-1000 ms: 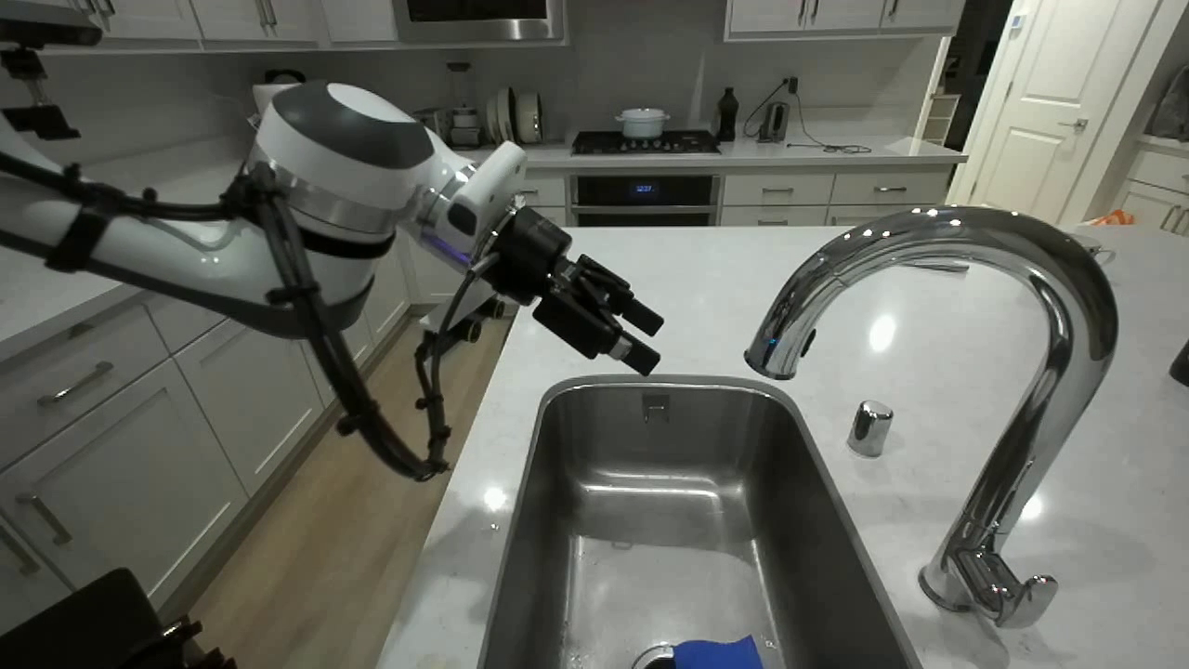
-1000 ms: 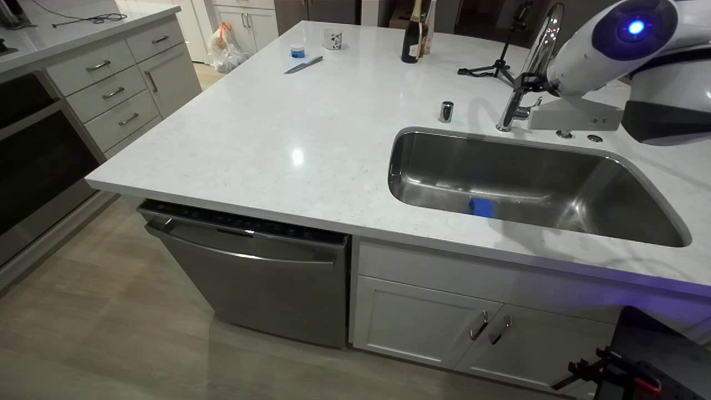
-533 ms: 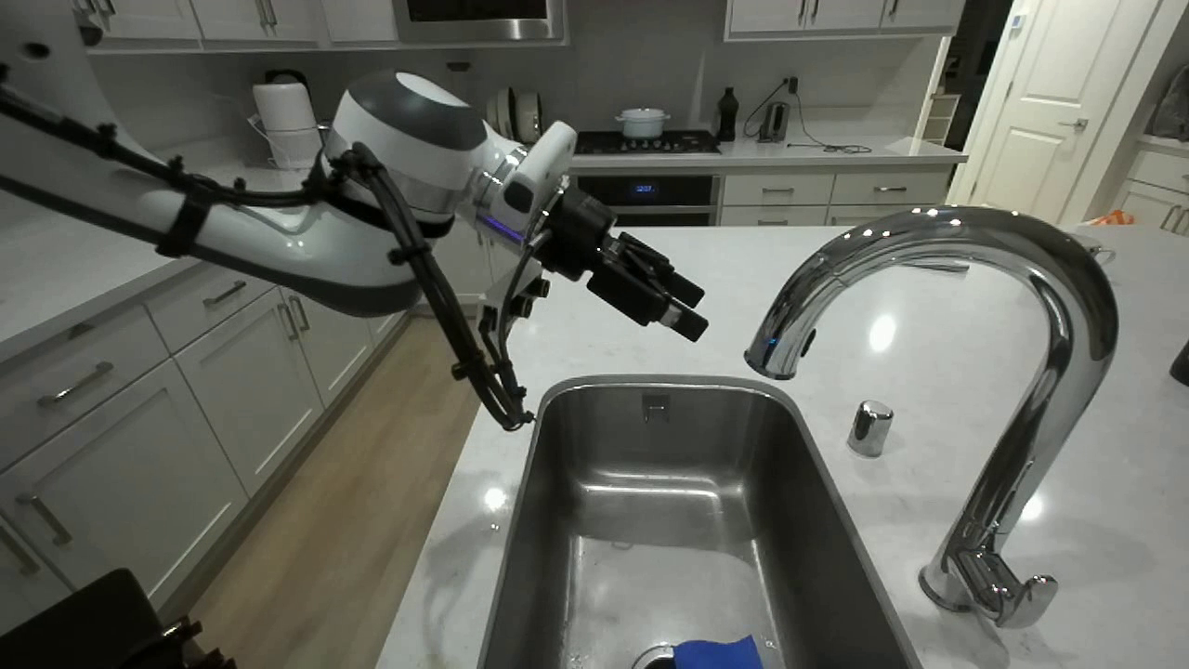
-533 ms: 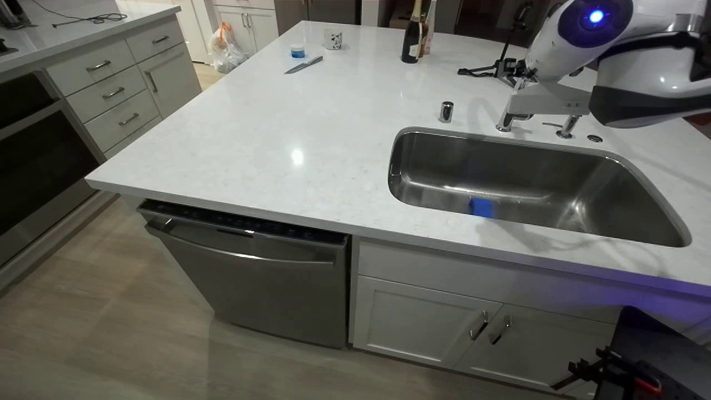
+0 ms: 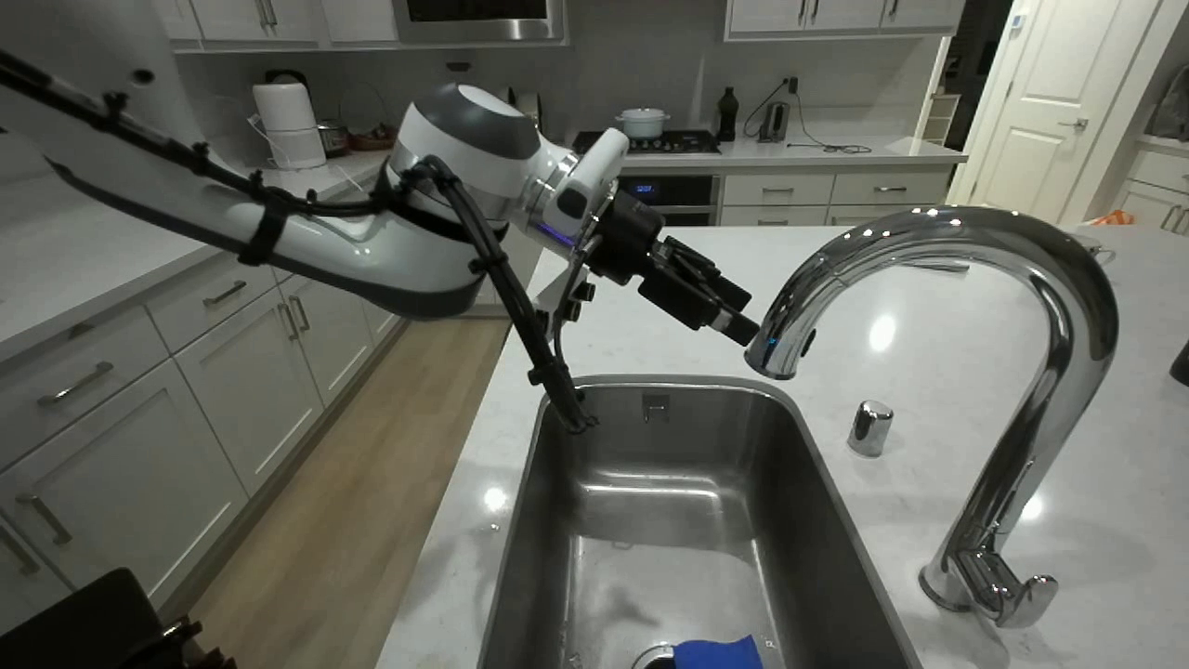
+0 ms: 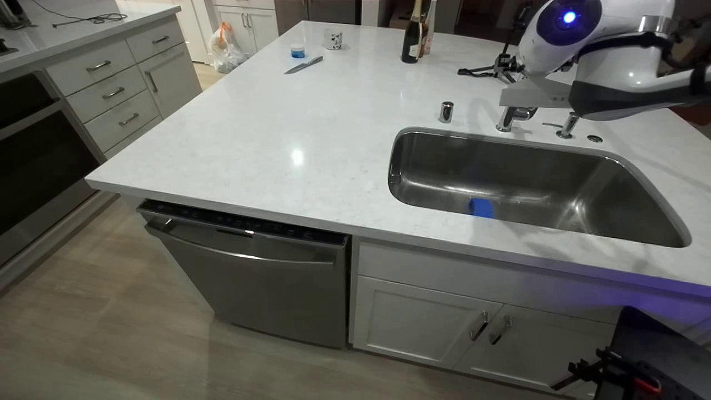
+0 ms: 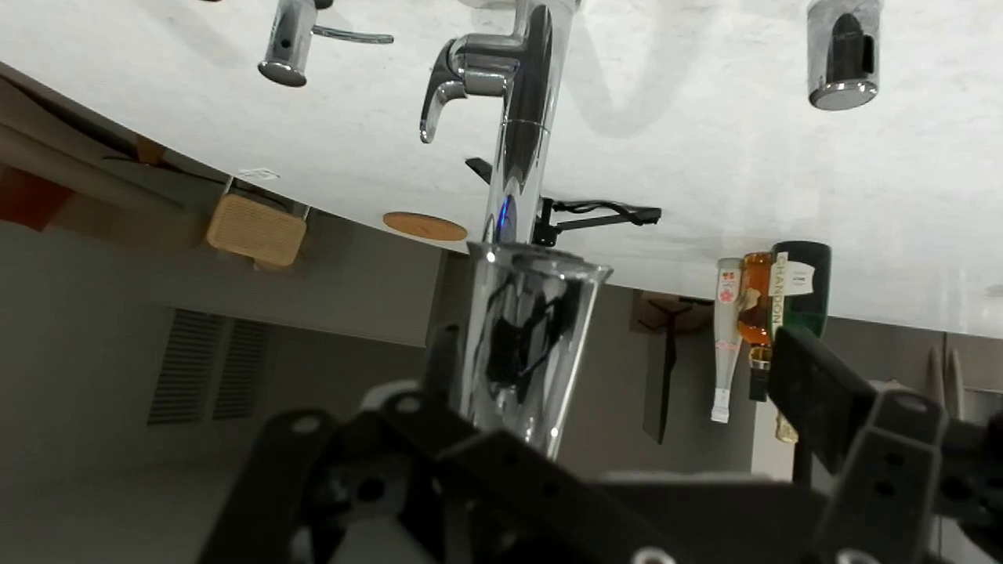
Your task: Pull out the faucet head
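The shiny chrome faucet head point(image 5: 778, 342) is at the downturned end of the arched chrome spout point(image 5: 1082, 307), seated in it, above the sink's far edge. My black gripper point(image 5: 743, 314) is just left of it in an exterior view, one fingertip overlapping its edge; contact cannot be told. In the upside-down wrist view the faucet head point(image 7: 525, 337) stands between the spread fingers of the gripper point(image 7: 619, 364), close to the left finger, with a wide gap to the right one. The gripper is open and holds nothing. In an exterior view the arm point(image 6: 561, 39) hides the faucet head.
The steel sink point(image 5: 808, 520) holds a blue sponge-like thing point(image 5: 717, 653). A small chrome knob point(image 5: 870, 428) stands on the counter point(image 5: 641, 269) beside the faucet. A soap dispenser point(image 6: 567, 126), a small tripod point(image 6: 483, 71) and bottles point(image 6: 414, 39) stand on the counter too.
The arm and gripper have moved right across the far sink end in an exterior view, from well left of the faucet head up to it. The gripper stays open. The faucet has not moved.
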Robot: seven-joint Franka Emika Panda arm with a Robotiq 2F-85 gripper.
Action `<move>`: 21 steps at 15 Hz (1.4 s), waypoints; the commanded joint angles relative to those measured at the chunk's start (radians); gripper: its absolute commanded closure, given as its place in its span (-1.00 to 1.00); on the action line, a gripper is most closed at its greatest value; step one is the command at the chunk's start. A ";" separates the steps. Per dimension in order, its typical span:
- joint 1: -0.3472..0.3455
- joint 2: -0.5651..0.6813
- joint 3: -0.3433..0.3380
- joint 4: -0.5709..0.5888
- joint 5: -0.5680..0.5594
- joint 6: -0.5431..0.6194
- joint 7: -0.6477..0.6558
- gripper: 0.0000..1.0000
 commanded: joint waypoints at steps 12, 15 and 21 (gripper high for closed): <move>-0.004 0.124 -0.023 0.175 0.050 -0.097 -0.055 -1.00; -0.005 0.138 -0.024 0.190 0.051 -0.109 -0.058 -1.00; -0.007 0.161 -0.023 0.211 0.058 -0.125 -0.062 -0.45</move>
